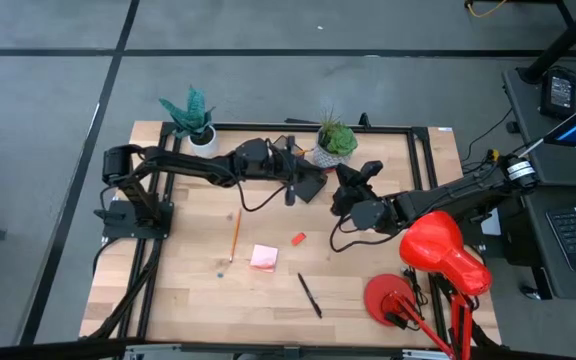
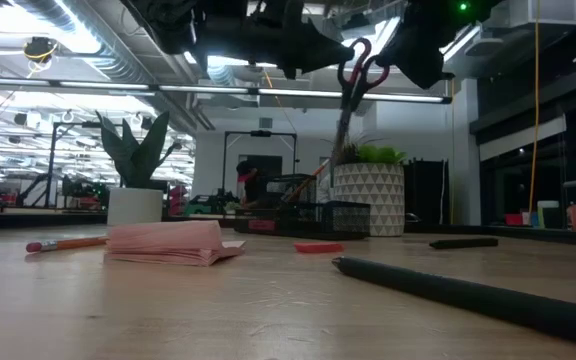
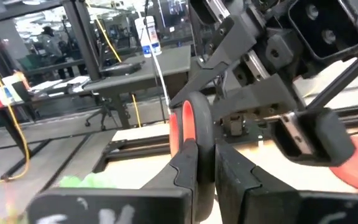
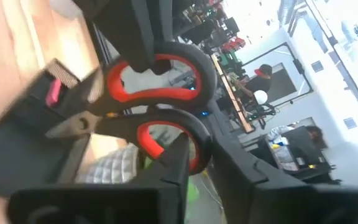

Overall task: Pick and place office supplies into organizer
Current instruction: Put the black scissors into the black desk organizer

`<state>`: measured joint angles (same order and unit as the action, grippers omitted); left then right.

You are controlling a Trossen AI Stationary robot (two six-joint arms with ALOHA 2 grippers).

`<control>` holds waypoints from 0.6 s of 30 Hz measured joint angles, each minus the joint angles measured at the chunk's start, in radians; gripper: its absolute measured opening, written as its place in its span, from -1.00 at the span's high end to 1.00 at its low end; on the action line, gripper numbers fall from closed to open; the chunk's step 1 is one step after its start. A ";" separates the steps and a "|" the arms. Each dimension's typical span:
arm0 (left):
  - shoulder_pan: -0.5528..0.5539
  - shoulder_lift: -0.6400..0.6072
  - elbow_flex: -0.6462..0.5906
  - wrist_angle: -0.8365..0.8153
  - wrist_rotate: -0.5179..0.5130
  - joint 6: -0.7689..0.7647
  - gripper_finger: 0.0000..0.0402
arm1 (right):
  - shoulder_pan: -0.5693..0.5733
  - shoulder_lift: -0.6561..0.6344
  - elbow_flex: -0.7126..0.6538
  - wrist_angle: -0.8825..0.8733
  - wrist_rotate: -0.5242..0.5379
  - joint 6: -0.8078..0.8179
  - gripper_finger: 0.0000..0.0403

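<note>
While both arms meet over the far middle of the worktop (image 1: 188,290), the scissors (image 2: 360,75) hang in the air between them, handles up, blades pointing down toward the organizer (image 2: 308,215).

Left gripper (image 3: 205,171): jaws clamped on the rim of one scissor handle loop, seen edge-on in the left wrist view. It comes in from the left, near the right-hand plant (image 1: 335,140).

Right gripper (image 4: 199,158): jaws sit either side of the lower handle loop; cannot tell whether they grip it or stand slightly apart. It comes in from the right.

Organizer: far on the worktop, just in front of the patterned pot (image 2: 368,198), under the scissors; a small pink item shows inside it in the right wrist view.

On the worktop, apart from each other:
- pencil (image 1: 234,236), left of centre
- pink pad (image 1: 264,257), near centre
- red eraser (image 1: 298,238), right of the pad
- black pen (image 1: 310,295), nearer edge
- second plant (image 1: 192,118) at far left corner
- red lamp (image 1: 438,262) at near right.
</note>
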<state>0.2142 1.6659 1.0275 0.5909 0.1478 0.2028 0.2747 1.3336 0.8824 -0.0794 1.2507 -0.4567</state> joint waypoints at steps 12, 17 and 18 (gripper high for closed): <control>0.047 -0.174 -0.050 -0.081 -0.029 0.056 0.88 | 0.067 -0.007 0.001 0.012 -0.020 0.048 0.25; 0.102 -0.286 -0.102 -0.100 -0.031 0.071 0.88 | 0.083 -0.011 0.000 -0.041 -0.025 0.204 0.26; 0.118 -0.309 -0.124 -0.100 -0.030 0.065 0.88 | 0.085 -0.010 -0.004 -0.058 -0.041 0.255 0.28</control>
<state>0.3318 1.3574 0.9039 0.4910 0.1177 0.2678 0.3597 1.3231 0.8780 -0.1378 1.2094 -0.2015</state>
